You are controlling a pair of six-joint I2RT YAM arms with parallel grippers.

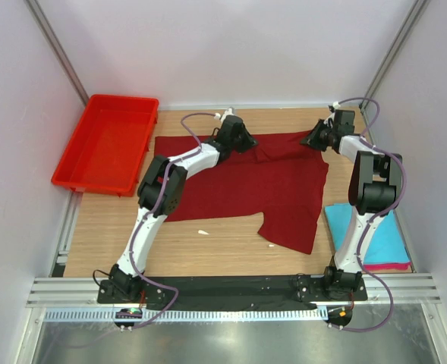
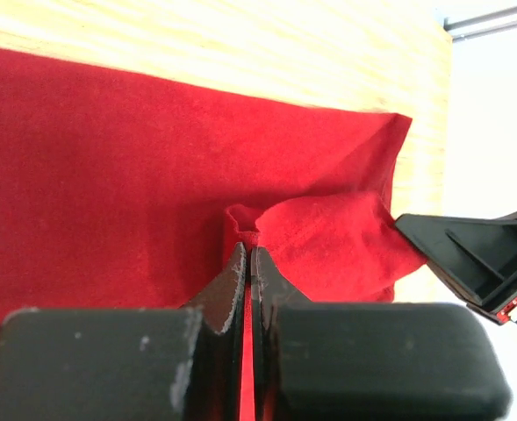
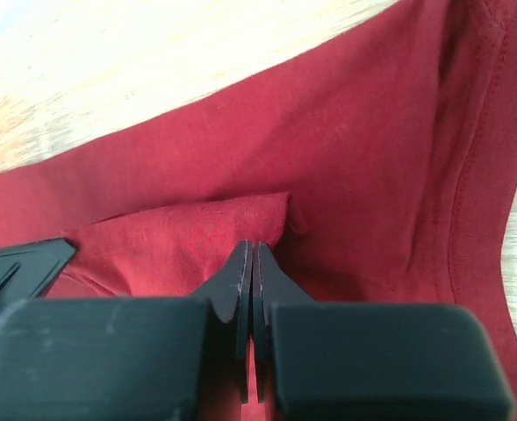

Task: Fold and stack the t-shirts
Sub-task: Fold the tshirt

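The left tool (image 2: 249, 254) and right tool (image 3: 251, 250) are each clenched on a small raised pinch of the maroon t-shirt (image 1: 284, 189), which lies spread and unfolded on the table (image 1: 223, 250). Most of its cloth stretches from the two tools back toward the arm bases. The held edge is the one farthest from the bases, and the tools stand near each other along it, the right tool's tip showing just beside the left tool's pinch in the left wrist view. The shirt looks light, soft and limp: it should sag between two grips and wrinkle if dragged, so hems, shoulders and corners are the likely places to hold. A folded turquoise t-shirt (image 1: 371, 235) lies on a pink t-shirt (image 1: 394, 267) beside the right arm's base, well apart from both tools. A red tray (image 1: 105, 144) sits beyond the left tool's outer side.
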